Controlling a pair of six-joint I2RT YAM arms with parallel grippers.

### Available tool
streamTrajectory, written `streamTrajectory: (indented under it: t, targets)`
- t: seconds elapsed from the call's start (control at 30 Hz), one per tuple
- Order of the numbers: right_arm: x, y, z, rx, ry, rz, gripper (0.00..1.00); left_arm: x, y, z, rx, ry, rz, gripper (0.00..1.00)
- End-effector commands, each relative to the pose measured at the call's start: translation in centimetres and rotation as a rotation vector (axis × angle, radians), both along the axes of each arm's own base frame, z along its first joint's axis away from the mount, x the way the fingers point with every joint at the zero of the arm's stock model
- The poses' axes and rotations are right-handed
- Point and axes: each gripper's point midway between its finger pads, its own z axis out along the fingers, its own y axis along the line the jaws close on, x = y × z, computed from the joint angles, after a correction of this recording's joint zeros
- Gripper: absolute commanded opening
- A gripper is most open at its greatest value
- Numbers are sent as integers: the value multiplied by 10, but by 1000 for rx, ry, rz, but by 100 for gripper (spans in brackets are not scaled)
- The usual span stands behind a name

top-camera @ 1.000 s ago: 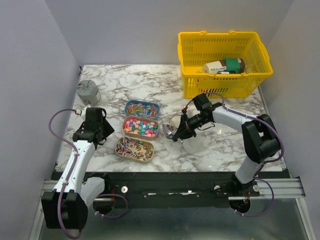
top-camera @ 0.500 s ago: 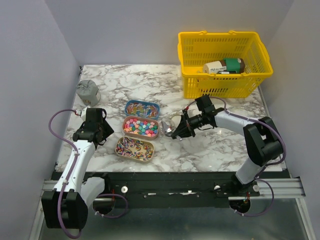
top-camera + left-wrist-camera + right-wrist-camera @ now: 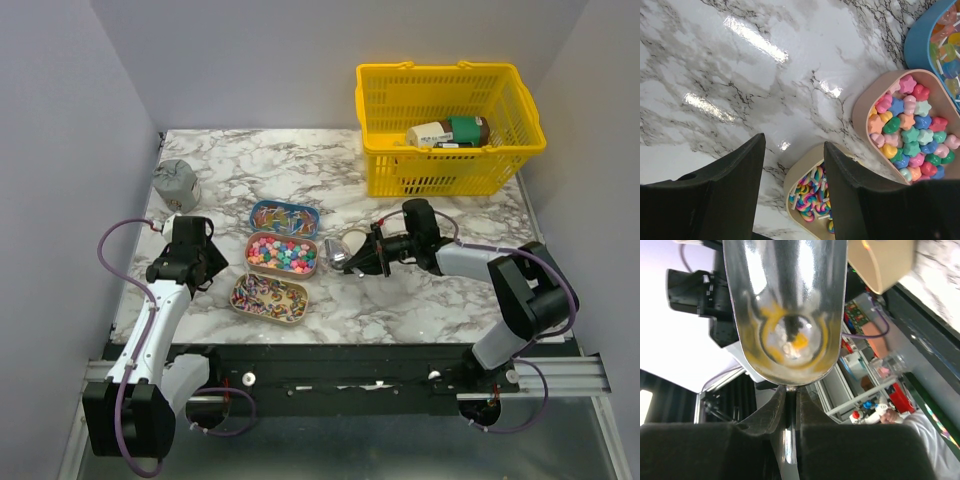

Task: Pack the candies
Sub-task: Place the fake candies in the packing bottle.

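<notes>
On the marble bench [image 3: 250, 170], the candies [image 3: 281, 253] lay in three trays [image 3: 300, 272] left of centre. The left claw [image 3: 794, 142] hung partly open and empty just left of them. The right claw [image 3: 365, 255] pinched the handle of a silver scoop [image 3: 340, 257] just to their right.

blue tin [image 3: 914, 41], its candies [image 3: 946, 39]: cut by edge | scoop [image 3: 785, 300]: top cropped

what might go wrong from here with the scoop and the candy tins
The right gripper pinches the scoop only by its thin handle, so it may twist when pushed into the candies.
The scoop's bowl sits close beside the small round jar; a swing might knock it.
The left gripper hangs open right at the rim of the nearest tin and might nudge it.
</notes>
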Motion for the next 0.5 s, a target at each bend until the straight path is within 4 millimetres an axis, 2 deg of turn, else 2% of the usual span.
streamTrajectory:
  t: [0.0,0.1,0.13,0.17,0.3,0.33,0.37,0.4,0.43,0.47]
  targets:
    - [16,5,22,72,-75,-44,1,3,2,6,18,-22,4,61]
    - [16,5,26,49,-103,-28,1,3,2,6,15,-24,1,60]
    - [15,4,23,40,-161,-13,1,3,1,6,13,-25,0,60]
    - [11,2,21,4,-128,-5,1,3,1,6,12,-25,-1,61]
    - [14,1,27,-45,-231,11,1,3,0,8,8,-33,-4,61]
    - [14,0,26,-55,-291,26,1,4,0,8,8,-34,-6,61]
    - [9,-3,22,-92,-262,39,1,4,0,9,6,-37,-7,61]
    - [12,-4,20,-123,-293,34,1,4,-1,8,5,-35,-8,60]
    - [14,-3,23,-129,-379,56,1,5,-1,9,5,-39,-12,61]
    - [9,-5,22,-158,-380,76,1,6,-3,11,-1,-43,-20,62]
